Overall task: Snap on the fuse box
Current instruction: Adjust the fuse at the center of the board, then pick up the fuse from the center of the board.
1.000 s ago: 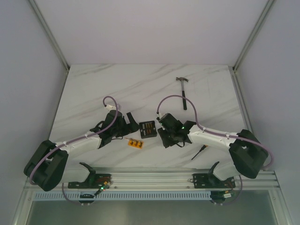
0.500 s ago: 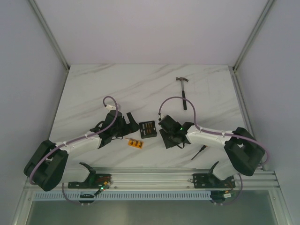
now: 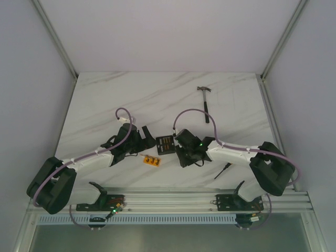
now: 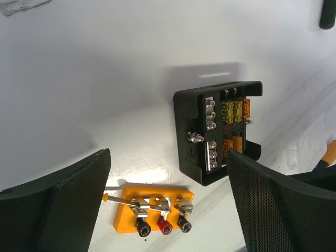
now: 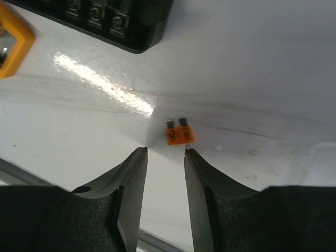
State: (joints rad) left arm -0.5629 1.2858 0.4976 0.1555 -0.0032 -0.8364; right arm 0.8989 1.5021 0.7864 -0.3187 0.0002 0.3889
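Right wrist shows one orange fuse near one fuse box.

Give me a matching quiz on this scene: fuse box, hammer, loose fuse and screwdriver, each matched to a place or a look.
1. fuse box
2. hammer
3. loose fuse
4. screwdriver

A. small, orange, lying flat
B. far right part of the table
C. black, fuses inside
D. near edge, right side

Pairs: 1-C, 2-B, 3-A, 4-D
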